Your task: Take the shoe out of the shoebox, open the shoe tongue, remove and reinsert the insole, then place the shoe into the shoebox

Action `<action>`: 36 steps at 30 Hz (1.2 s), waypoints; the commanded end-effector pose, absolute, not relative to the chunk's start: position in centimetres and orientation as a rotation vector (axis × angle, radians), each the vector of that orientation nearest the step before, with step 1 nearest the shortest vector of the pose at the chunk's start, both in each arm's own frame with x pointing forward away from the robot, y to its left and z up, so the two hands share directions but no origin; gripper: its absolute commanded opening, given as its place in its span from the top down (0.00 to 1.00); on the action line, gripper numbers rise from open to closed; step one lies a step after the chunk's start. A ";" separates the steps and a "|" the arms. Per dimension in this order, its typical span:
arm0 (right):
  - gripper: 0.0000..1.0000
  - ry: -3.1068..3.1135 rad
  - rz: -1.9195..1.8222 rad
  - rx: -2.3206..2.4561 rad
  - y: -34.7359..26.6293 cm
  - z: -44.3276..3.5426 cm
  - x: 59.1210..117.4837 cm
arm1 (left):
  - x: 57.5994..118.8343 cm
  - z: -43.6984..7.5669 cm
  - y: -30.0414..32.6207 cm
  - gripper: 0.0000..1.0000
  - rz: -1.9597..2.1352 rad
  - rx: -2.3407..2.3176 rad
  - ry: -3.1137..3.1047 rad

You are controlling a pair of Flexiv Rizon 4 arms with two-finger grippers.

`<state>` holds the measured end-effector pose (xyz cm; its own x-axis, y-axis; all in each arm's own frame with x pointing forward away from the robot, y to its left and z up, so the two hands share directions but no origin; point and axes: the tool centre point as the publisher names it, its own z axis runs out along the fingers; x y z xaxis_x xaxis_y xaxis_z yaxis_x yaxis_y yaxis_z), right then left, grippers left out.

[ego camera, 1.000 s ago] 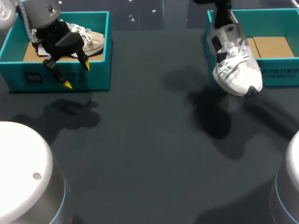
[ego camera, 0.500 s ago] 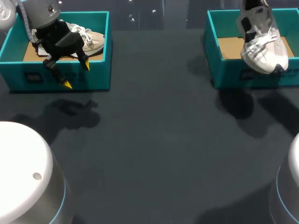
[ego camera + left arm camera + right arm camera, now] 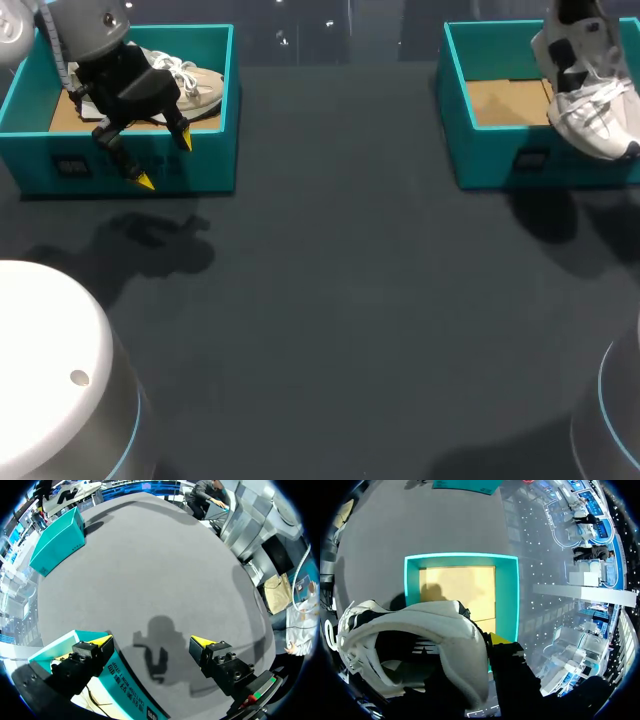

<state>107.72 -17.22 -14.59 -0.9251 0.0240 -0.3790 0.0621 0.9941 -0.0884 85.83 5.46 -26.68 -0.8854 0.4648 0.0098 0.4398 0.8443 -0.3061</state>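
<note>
My right fingers (image 3: 499,641) are clamped on the heel collar of the white shoe (image 3: 420,645). One yellow tip shows pressed against the outside of the collar; the other is hidden inside the shoe. The shoe hangs from that grip, clear of the surface (image 3: 330,300), with its opening turned up toward the wrist camera. In the head view the white shoe (image 3: 590,90) tilts toe-down, laces facing the near side, over the right end of the teal shoebox (image 3: 500,165) at the far right corner of the surface. In the right wrist view the shoebox (image 3: 462,556) lies directly beneath the shoe, its cardboard floor (image 3: 457,587) bare and crossed by a shadow.

My left fingers (image 3: 202,642) are spread wide apart and hold nothing. They hover over the near wall of a second teal shoebox (image 3: 212,160) at the far left corner of the surface. In the head view the left fingers (image 3: 143,181) point down and toward the near edge, one yellow tip low against the box's front wall, the other higher. A beige shoe (image 3: 195,85) with white laces lies inside that box, on its cardboard floor, behind the arm. The left arm's shadow falls on the dark surface just in front of the box.
</note>
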 end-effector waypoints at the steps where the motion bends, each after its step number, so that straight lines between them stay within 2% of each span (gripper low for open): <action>1: 1.00 2.749 -0.142 0.062 -17.2 -14.4 107.6 | 85.9 -26.7 5.5 0.00 0.453 -0.723 -2.935; 13: 1.00 2.731 -0.253 0.159 -24.4 -12.2 111.6 | 85.9 -26.7 5.5 0.00 0.453 -0.723 -2.935; 20: 1.00 2.757 -0.254 0.206 -25.8 -12.4 113.3 | 85.9 -26.7 5.5 0.00 0.453 -0.723 -2.935; 30: 1.00 2.576 -0.265 1.033 -29.3 -12.4 111.7 | 85.9 -26.7 5.5 0.00 0.453 -0.723 -2.935; 36: 1.00 2.355 -0.219 1.333 -30.2 -12.3 109.2 | 85.9 -26.7 5.5 0.00 0.453 -0.723 -2.935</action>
<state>110.87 -30.31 -12.55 -0.7506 0.5509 -0.3650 0.6099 0.7900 -0.0619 85.83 5.46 -26.68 -0.8854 0.4647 0.0098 0.4397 0.8443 -0.3062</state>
